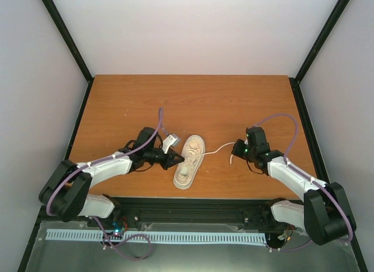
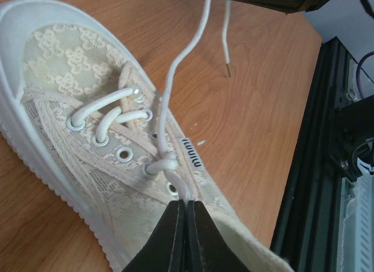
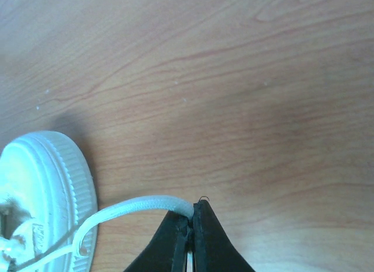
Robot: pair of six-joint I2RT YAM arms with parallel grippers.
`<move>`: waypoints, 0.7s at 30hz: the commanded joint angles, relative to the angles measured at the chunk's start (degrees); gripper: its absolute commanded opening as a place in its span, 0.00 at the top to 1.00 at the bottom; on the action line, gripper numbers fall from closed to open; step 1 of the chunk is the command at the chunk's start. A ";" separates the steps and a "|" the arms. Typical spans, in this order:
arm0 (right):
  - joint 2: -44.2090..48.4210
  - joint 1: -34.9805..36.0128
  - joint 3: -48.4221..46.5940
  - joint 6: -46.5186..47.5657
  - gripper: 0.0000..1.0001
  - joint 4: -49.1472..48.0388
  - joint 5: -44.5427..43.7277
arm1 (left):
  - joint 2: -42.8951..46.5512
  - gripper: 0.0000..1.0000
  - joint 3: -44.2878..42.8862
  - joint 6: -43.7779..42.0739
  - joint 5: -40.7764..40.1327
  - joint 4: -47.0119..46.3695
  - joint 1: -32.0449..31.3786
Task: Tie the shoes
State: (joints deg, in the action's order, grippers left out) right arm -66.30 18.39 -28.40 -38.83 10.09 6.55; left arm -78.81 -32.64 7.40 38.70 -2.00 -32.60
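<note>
Shoe (image 1: 189, 162): one, cream, with a patterned upper (image 2: 70, 61) and white toe cap. It is set on the desk (image 1: 193, 102) near the front edge, between the two arms, sole down, with the toe turned away from the bases and slightly right.

Lace (image 1: 216, 149): white and thin. It is threaded through the upper eyelets (image 2: 74, 123); the lower eyelets are seen bare. A crossing of lace (image 2: 160, 164) is seen at the middle of the eyelet rows. From there one strand (image 2: 175, 67) is led off the shoe's right side, raised above the desk. A short free end (image 2: 225, 32) is hung from the right tool (image 1: 238, 148), its tip just above the wood.

Left tool (image 2: 184, 205): placed over the shoe's left side, with the jaws pressed together on a short run of lace just below the crossing.

Right tool (image 3: 191, 216): held well apart from the shoe, to its right, with the jaws closed on the long strand (image 3: 134, 206), which is drawn in a gentle curve back to the shoe.
</note>
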 commanded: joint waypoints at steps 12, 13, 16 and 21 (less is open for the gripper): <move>-24.50 3.21 -25.92 4.49 0.97 -4.13 4.84 | 1.44 0.99 -1.88 4.35 -0.29 -7.28 -0.99; -27.28 5.12 -31.26 4.62 0.97 -3.99 6.32 | 1.66 0.99 -2.10 4.18 -0.74 -7.08 -0.99; -33.74 11.49 -40.10 5.26 0.97 -4.87 14.46 | 2.41 0.99 -1.95 4.79 -1.56 -7.18 -1.03; -30.13 13.39 -36.62 6.27 0.33 -6.42 17.35 | 2.90 0.99 -1.03 7.32 -2.98 -8.45 -0.97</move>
State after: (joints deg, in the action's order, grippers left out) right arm -100.49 31.35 -68.27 -34.74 3.57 20.16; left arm -77.14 -32.45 12.53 36.56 -6.98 -33.28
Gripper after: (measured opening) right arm 0.355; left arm 0.031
